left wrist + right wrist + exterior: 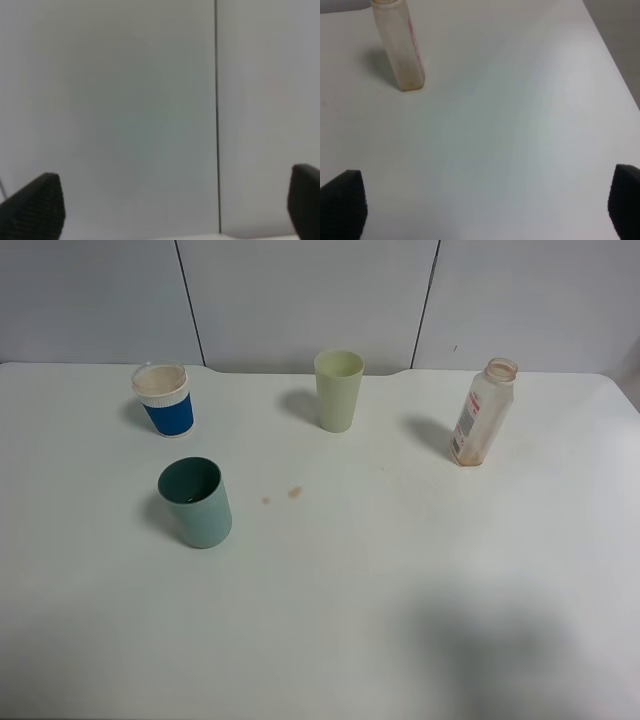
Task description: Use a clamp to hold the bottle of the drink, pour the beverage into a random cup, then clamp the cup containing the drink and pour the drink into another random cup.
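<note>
The clear bottle (482, 412) stands upright and uncapped at the table's back right; the right wrist view also shows the bottle (400, 47). A blue-banded white cup (164, 400) stands at the back left. In front of it is the teal cup (196, 502), upright. No beverage shows in the bottle. Neither gripper appears in the exterior view. My left gripper (175, 210) is open, facing the grey wall, nothing between its fingertips (37, 205). My right gripper (485, 210) is open over bare table, well short of the bottle.
A pale yellow-green tumbler (338, 390) stands at the back centre. Small brown drops (294, 492) mark the white table (400, 590) near the middle. Grey wall panels (300, 290) rise behind the table's far edge.
</note>
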`<state>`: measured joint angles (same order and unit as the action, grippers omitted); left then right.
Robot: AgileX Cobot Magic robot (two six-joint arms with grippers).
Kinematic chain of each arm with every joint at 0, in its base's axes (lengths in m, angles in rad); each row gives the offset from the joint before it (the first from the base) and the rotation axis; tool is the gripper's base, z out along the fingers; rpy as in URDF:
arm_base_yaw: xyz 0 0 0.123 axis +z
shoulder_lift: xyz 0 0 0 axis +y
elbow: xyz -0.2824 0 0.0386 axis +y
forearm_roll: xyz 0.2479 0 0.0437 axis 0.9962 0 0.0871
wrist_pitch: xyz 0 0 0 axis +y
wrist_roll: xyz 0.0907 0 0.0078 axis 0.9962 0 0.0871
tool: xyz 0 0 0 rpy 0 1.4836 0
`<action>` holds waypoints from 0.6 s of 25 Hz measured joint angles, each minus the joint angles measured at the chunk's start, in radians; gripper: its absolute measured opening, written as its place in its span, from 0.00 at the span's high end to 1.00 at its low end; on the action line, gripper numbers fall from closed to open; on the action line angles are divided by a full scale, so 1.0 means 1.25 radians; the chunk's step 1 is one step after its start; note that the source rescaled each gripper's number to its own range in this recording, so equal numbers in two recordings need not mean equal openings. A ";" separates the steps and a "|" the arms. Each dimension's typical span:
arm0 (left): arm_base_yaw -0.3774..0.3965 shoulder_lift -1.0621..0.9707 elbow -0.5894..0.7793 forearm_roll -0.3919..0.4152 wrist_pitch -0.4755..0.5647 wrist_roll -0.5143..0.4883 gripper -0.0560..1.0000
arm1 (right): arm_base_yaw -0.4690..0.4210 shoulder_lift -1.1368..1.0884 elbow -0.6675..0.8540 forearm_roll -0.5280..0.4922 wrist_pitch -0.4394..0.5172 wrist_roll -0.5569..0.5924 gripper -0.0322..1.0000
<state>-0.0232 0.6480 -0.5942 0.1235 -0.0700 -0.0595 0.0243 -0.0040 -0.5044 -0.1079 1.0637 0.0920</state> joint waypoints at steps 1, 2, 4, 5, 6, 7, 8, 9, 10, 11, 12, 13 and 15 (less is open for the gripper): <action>0.000 -0.019 0.000 -0.005 0.023 0.002 0.29 | 0.000 0.000 0.000 0.000 0.000 0.000 0.00; 0.000 -0.041 0.000 -0.010 0.045 0.003 0.29 | 0.000 0.000 0.000 0.000 0.000 0.000 0.00; 0.000 -0.082 0.000 -0.023 0.090 0.011 0.29 | 0.000 0.000 0.000 0.000 0.000 0.000 0.00; 0.000 -0.100 0.000 -0.027 0.108 0.018 0.29 | 0.000 0.000 0.000 0.000 0.000 0.000 0.00; 0.000 -0.114 0.000 -0.031 0.132 0.027 0.29 | 0.000 0.000 0.000 0.000 0.000 0.000 0.00; 0.000 -0.130 0.000 -0.034 0.154 0.037 0.29 | 0.000 0.000 0.000 0.000 0.000 0.000 0.00; 0.000 -0.145 0.000 -0.038 0.172 0.043 0.29 | 0.000 0.000 0.000 0.000 0.000 0.000 0.00; 0.000 -0.157 0.000 -0.039 0.192 0.048 0.29 | 0.000 0.000 0.000 0.000 0.000 0.000 0.00; 0.000 -0.172 0.000 -0.040 0.212 0.054 0.29 | 0.000 0.000 0.000 0.000 0.000 0.000 0.00; 0.000 -0.182 0.000 -0.040 0.231 0.056 0.29 | 0.000 0.000 0.000 0.000 0.000 0.000 0.00; 0.000 -0.191 0.000 -0.041 0.247 0.057 0.29 | 0.000 0.000 0.000 0.000 0.000 0.000 0.00; 0.000 -0.202 0.000 -0.044 0.267 0.059 0.29 | 0.000 0.000 0.000 0.000 0.000 0.000 0.00; 0.000 -0.223 0.000 -0.053 0.309 0.059 0.29 | 0.000 0.000 0.000 0.000 0.000 0.000 0.00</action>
<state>-0.0232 0.3696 -0.5942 0.0575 0.3160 0.0137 0.0243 -0.0040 -0.5044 -0.1079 1.0637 0.0920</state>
